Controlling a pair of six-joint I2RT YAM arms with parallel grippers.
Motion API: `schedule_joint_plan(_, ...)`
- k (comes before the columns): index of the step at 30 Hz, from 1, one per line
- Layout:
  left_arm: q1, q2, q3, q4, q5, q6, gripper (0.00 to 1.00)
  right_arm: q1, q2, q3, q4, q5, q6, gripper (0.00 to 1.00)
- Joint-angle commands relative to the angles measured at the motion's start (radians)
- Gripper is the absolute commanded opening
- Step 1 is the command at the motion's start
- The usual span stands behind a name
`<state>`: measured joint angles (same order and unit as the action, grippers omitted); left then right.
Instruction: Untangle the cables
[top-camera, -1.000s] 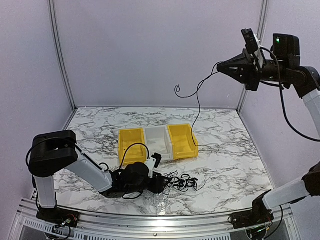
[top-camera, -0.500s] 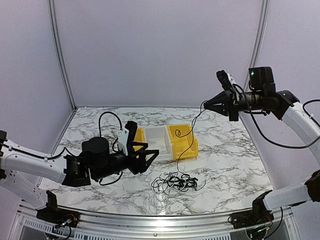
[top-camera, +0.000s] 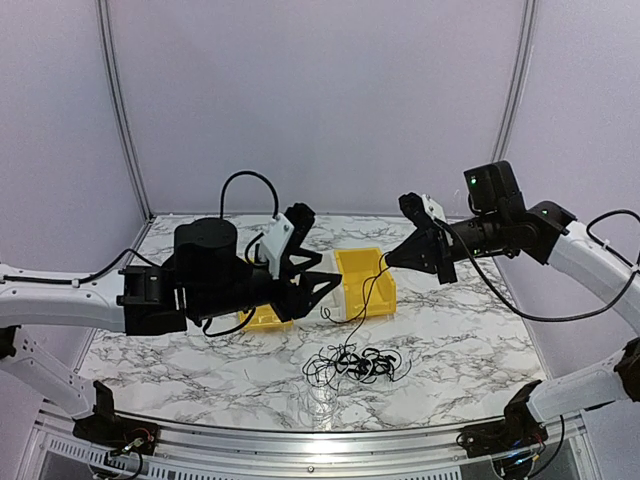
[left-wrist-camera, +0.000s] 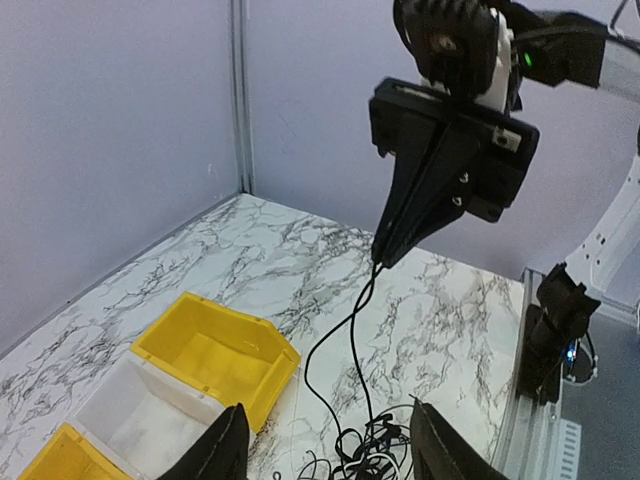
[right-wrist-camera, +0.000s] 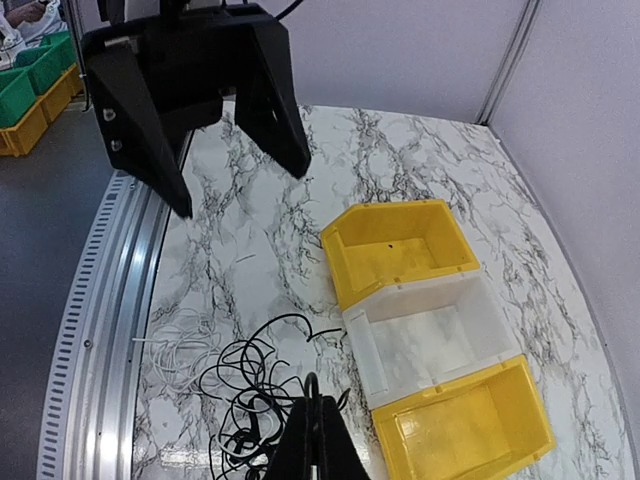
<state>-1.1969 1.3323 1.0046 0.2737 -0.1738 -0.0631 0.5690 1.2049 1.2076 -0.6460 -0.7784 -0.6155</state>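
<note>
A tangle of thin black cables (top-camera: 355, 365) lies on the marble table in front of the bins. One black cable (top-camera: 368, 300) rises from it in a loop to my right gripper (top-camera: 390, 262), which is shut on it in the air above the tangle. In the right wrist view the shut fingers (right-wrist-camera: 315, 440) pinch that cable's loop above the tangle (right-wrist-camera: 245, 400). My left gripper (top-camera: 328, 295) hovers open just left of the hanging cable, holding nothing. Its two fingertips (left-wrist-camera: 225, 450) frame the cable (left-wrist-camera: 355, 340) from a distance. A pale cable (right-wrist-camera: 165, 345) lies coiled near the front rail.
Three bins stand in a row mid-table: a yellow one (right-wrist-camera: 400, 245), a white one (right-wrist-camera: 435, 335) and another yellow one (right-wrist-camera: 470, 425). The metal rail (top-camera: 300, 440) runs along the near edge. Purple walls close in the back and sides.
My left gripper rose from the table by the tangle and swung up and right towards the hanging cable. My right gripper came down from high up, cable still in it.
</note>
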Motion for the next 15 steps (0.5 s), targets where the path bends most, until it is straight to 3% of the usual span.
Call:
schedule_joint_plan(1, 0.007, 0.101, 0.085, -0.107, 0.143, 0.112, 0.55, 0.033, -0.018, 0.043, -0.018, 0.007, -0.023, 0.0)
schedule_joint_plan(4, 0.016, 0.171, 0.16, -0.138, 0.279, 0.146, 0.54, 0.06, -0.016, 0.063, -0.036, 0.018, -0.027, 0.0)
schedule_joint_plan(9, 0.025, 0.26, 0.225, -0.13, 0.303, 0.148, 0.53, 0.073, -0.005, 0.089, -0.063, -0.016, -0.035, 0.0)
schedule_joint_plan(15, 0.067, 0.294, 0.239, -0.097, 0.351, 0.129, 0.39, 0.072, -0.001, 0.1, -0.063, -0.026, -0.024, 0.0)
